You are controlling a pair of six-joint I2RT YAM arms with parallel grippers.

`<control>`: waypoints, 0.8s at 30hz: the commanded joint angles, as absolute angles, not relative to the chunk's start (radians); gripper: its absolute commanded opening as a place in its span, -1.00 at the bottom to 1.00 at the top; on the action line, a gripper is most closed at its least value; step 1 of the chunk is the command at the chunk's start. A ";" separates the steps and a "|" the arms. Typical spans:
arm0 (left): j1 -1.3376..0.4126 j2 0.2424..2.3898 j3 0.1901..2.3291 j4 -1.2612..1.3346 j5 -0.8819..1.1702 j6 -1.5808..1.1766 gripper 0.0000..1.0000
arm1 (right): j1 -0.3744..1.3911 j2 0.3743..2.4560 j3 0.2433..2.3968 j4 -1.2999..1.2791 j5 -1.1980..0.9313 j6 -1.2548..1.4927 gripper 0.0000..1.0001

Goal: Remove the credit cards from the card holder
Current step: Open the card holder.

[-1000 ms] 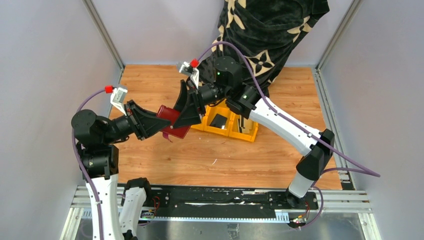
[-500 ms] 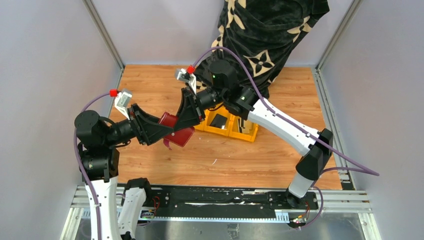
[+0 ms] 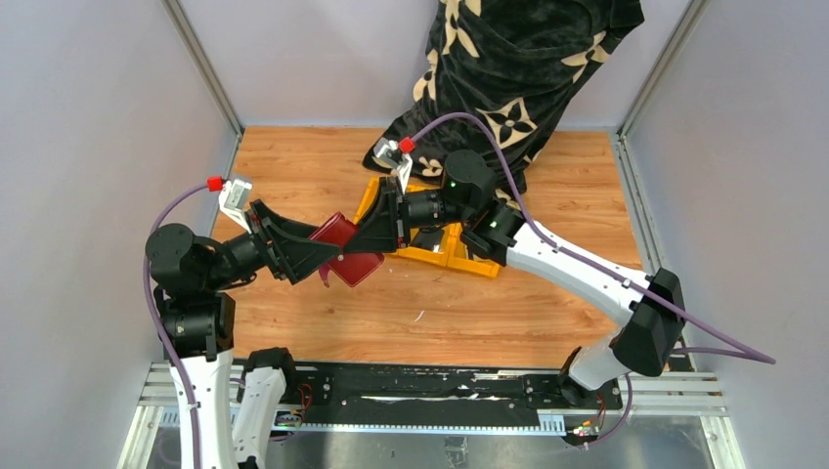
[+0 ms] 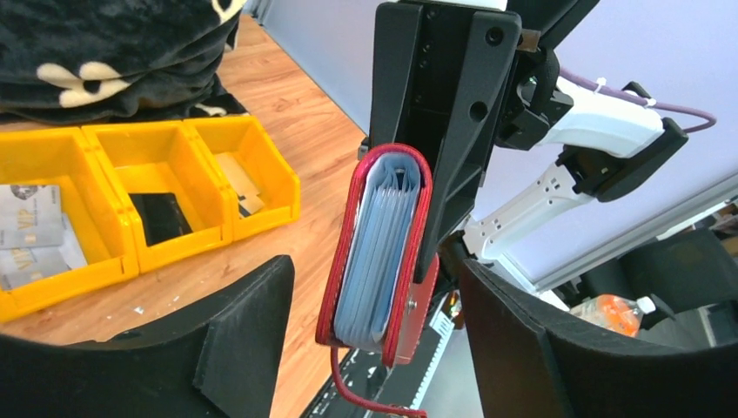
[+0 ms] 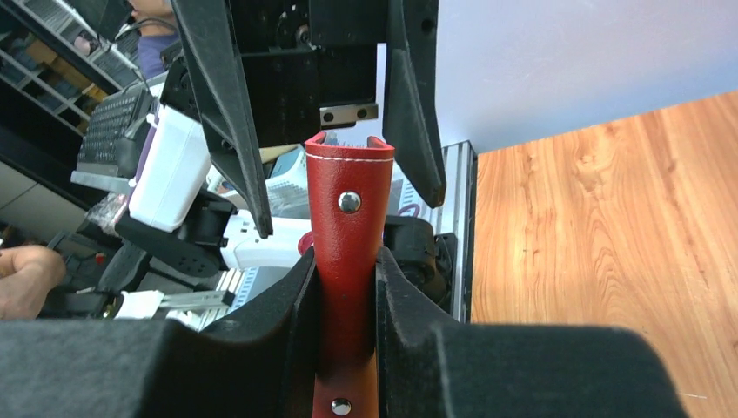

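The dark red card holder (image 3: pixel 354 266) hangs in the air between both grippers. My right gripper (image 3: pixel 370 239) is shut on its folded spine, as the right wrist view shows (image 5: pixel 346 261), with the red leather and its snap stud (image 5: pixel 349 202) sticking out past the fingers. In the left wrist view the holder (image 4: pixel 341 261) faces me edge-on, with pale grey-blue card or sleeve edges (image 4: pixel 380 252) packed inside. My left gripper (image 4: pixel 376 277) is open, its jaws standing either side of the holder without touching it. Silvery cards (image 4: pixel 26 235) and a dark card (image 4: pixel 161 218) lie in the yellow bin.
The yellow three-compartment bin (image 3: pixel 469 262) stands on the wooden table behind the right wrist; it also shows in the left wrist view (image 4: pixel 209 235). A black patterned blanket hangs at the far edge. Grey walls close both sides.
My right arm has swung its wrist right and lower, still holding the card holder. The left gripper stays at the holder's open end, which has shifted slightly toward the near side.
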State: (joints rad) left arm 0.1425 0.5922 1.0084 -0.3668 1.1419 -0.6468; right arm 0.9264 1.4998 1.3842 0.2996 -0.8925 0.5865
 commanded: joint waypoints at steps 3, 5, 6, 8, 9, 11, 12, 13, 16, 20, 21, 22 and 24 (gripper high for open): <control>0.141 0.582 1.001 -0.355 1.140 -0.648 0.37 | 0.933 1.432 1.352 0.438 -0.786 0.622 -1.00; 0.141 0.578 1.003 -0.385 1.144 -0.616 0.30 | 0.932 1.413 1.343 0.432 -0.759 0.609 -1.00; 0.141 0.576 1.002 -0.397 1.145 -0.607 0.26 | 0.930 1.407 1.341 0.432 -0.751 0.607 -1.00; 0.141 0.569 0.998 -0.410 1.156 -0.593 0.20 | 0.924 1.392 1.335 0.436 -0.726 0.611 -1.00; 0.141 0.565 0.995 -0.413 1.163 -0.589 0.19 | 0.918 1.387 1.334 0.438 -0.714 0.619 -1.00; 0.142 0.554 0.991 -0.416 1.173 -0.584 0.18 | 0.900 1.378 1.321 0.472 -0.695 0.653 -1.00; 0.141 0.549 0.992 -0.416 1.185 -0.581 0.18 | 0.892 1.374 1.310 0.498 -0.693 0.674 -1.00; 0.141 0.545 0.993 -0.417 1.187 -0.579 0.18 | 0.884 1.371 1.298 0.524 -0.693 0.695 -1.00; 0.141 0.544 1.010 -0.431 1.178 -0.551 0.09 | 0.867 1.380 1.282 0.572 -0.705 0.746 -1.00; 0.141 0.559 1.028 -0.446 1.097 -0.534 -0.16 | 0.866 1.397 1.271 0.624 -0.741 0.793 -1.00; 0.141 0.562 1.034 -0.447 1.073 -0.534 -0.22 | 0.866 1.396 1.263 0.628 -0.744 0.796 -1.00; 0.141 0.564 1.037 -0.448 1.045 -0.534 -0.31 | 0.865 1.393 1.260 0.630 -0.749 0.796 -1.00; 0.141 0.562 1.042 -0.447 0.990 -0.534 -0.42 | 0.865 1.386 1.254 0.632 -0.758 0.795 -1.00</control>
